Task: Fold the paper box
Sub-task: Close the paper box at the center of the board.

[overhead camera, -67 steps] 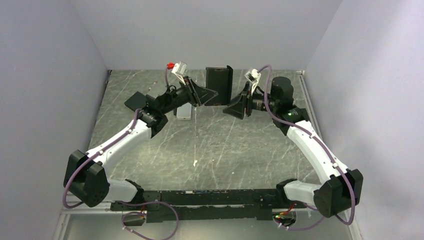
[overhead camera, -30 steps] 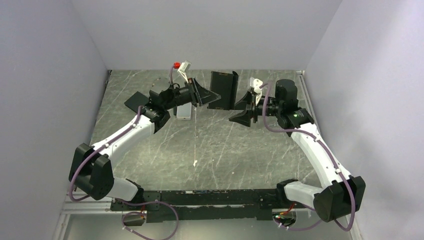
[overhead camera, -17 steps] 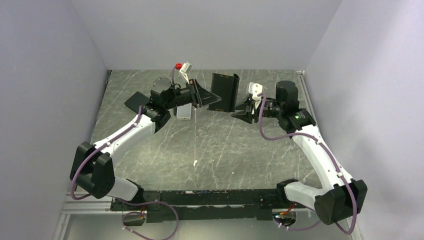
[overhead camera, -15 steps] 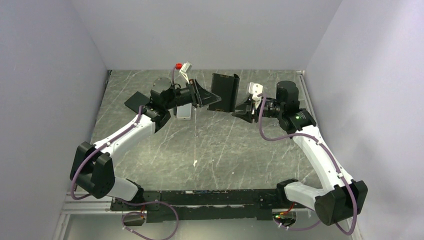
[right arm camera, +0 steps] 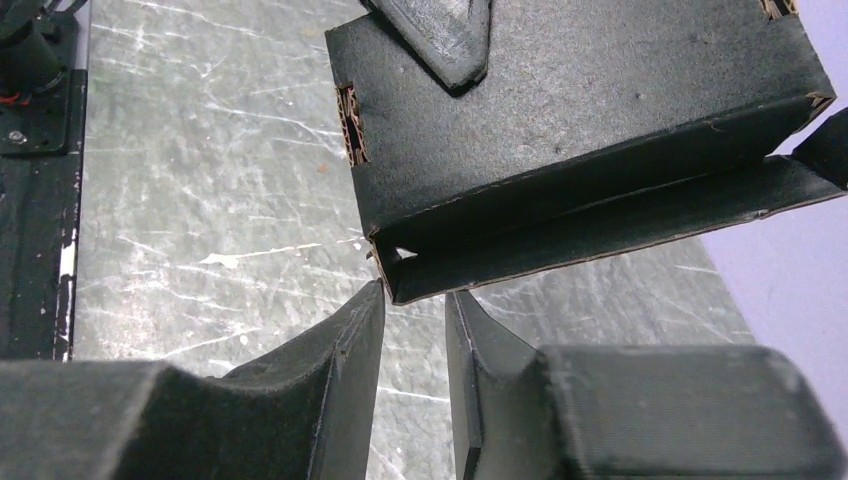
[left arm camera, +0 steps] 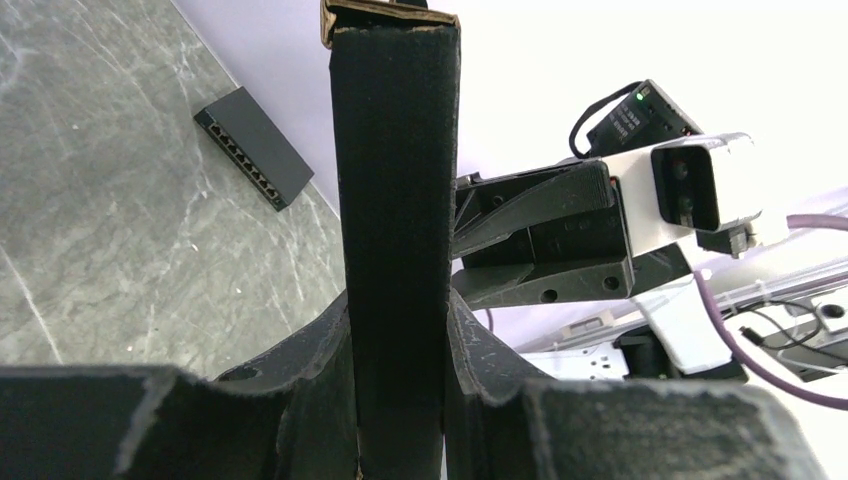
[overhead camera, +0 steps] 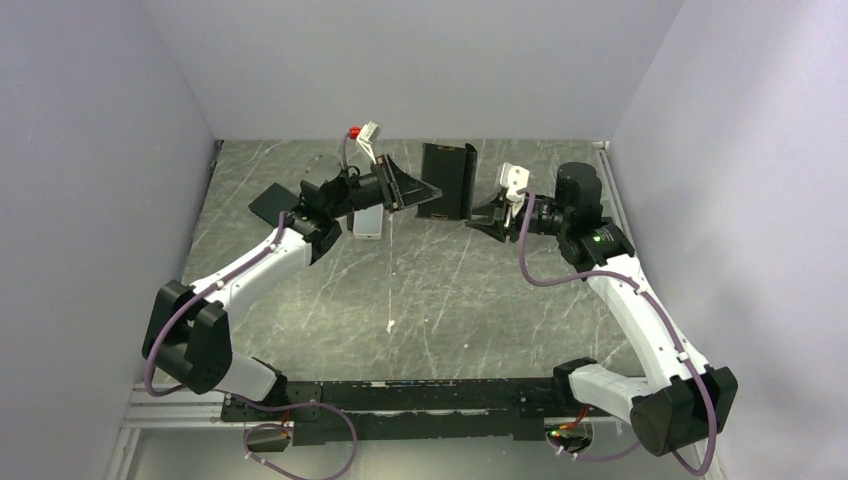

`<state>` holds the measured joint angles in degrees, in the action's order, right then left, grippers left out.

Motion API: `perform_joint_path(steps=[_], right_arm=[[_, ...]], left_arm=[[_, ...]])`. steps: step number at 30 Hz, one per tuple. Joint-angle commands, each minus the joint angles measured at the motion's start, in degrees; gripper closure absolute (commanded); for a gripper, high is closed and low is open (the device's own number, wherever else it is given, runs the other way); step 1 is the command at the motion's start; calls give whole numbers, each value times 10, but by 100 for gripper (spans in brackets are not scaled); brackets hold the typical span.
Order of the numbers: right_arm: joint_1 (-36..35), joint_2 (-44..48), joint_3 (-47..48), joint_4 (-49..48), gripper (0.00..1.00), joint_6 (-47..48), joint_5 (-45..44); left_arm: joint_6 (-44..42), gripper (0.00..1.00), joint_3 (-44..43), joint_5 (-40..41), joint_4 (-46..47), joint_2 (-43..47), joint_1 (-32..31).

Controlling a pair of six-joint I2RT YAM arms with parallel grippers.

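Paper box (overhead camera: 447, 180) upright at far-centre of table (overhead camera: 430, 300), betw. both arms. L to R: flat black slab (overhead camera: 270, 203); silver-grey case (overhead camera: 368, 222) by left wrist; left gripper (left arm camera: 397, 310) clamped on box wall; right gripper (right arm camera: 410, 300) at box's lower corner, jaws narrowly apart, can't tell if gripping.

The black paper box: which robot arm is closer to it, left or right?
Left. The left gripper has its jaws squeezed on an edge of the paper box. The right gripper is just at the box's corner, and I can't tell whether it touches.
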<state>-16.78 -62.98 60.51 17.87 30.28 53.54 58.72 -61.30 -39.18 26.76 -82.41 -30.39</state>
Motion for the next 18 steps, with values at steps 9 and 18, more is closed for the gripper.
perform_joint_path(steps=[9, 18], right_arm=[[-6, 21, -4, -56, 64, -7, 5], [-6, 23, -6, -61, 68, -9, -1]], left_arm=[[104, 100, -3, 4, 81, -23, 2], [135, 100, -5, -9, 103, -38, 2]])
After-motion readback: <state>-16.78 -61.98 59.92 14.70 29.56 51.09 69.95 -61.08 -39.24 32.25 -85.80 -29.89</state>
